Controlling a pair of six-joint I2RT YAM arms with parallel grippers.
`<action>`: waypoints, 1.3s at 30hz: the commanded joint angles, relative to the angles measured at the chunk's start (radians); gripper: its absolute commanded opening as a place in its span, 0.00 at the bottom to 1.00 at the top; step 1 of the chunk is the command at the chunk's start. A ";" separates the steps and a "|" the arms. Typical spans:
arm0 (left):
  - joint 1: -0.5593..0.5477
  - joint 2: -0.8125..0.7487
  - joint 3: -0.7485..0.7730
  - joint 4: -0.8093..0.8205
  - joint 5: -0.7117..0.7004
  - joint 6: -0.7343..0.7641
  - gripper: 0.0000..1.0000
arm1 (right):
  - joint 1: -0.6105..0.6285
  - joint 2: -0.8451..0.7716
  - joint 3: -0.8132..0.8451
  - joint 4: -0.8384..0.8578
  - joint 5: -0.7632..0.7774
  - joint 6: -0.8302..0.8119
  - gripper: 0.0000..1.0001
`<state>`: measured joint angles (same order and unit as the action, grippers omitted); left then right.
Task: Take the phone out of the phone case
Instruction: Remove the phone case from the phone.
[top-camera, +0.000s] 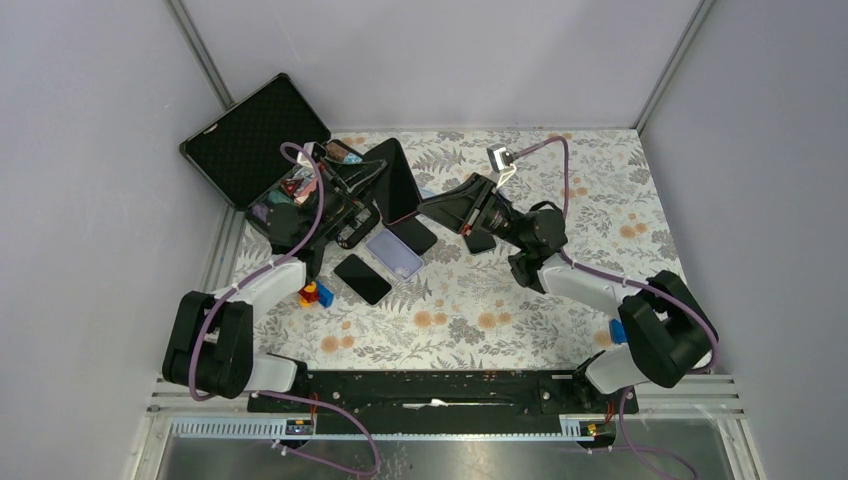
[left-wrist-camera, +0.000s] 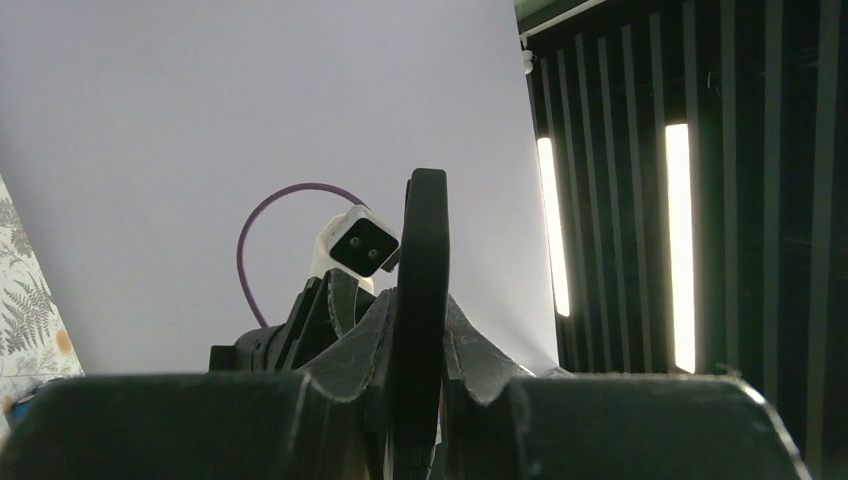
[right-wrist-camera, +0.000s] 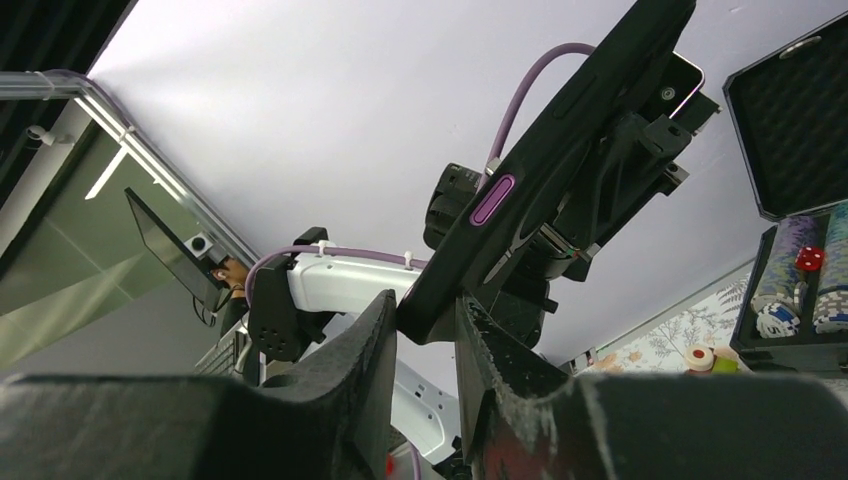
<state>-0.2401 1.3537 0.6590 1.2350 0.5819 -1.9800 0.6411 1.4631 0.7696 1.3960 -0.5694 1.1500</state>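
A phone in a black phone case (top-camera: 398, 180) is held up on edge above the back of the table. My left gripper (top-camera: 362, 200) is shut on it; in the left wrist view the phone case (left-wrist-camera: 425, 260) stands edge-on between the two fingers (left-wrist-camera: 350, 350). My right gripper (top-camera: 440, 207) comes from the right. In the right wrist view the phone case (right-wrist-camera: 570, 150), with a purple side button (right-wrist-camera: 492, 199), slants up to the right, and my right gripper (right-wrist-camera: 425, 312) is shut on its lower corner, with both fingertips touching it.
An open black hard case (top-camera: 255, 140) with chips and dice lies at the back left and shows again as a hard case (right-wrist-camera: 800, 120) in the right wrist view. On the floral cloth lie a lilac phone (top-camera: 394, 252), black phones (top-camera: 362, 278) and toy blocks (top-camera: 316, 293).
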 joint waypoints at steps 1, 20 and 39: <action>0.005 -0.034 0.024 0.186 -0.012 -0.254 0.00 | -0.024 0.020 -0.009 0.074 -0.040 -0.028 0.19; 0.006 -0.057 0.016 0.186 0.012 -0.304 0.00 | -0.073 0.096 0.087 -0.024 -0.318 -0.215 0.35; 0.005 -0.046 0.033 0.182 0.018 -0.274 0.00 | -0.081 -0.055 0.093 -0.537 -0.178 -0.537 0.50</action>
<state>-0.2199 1.3537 0.6441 1.2503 0.6018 -1.9919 0.5732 1.4345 0.8986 0.9127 -0.8677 0.6533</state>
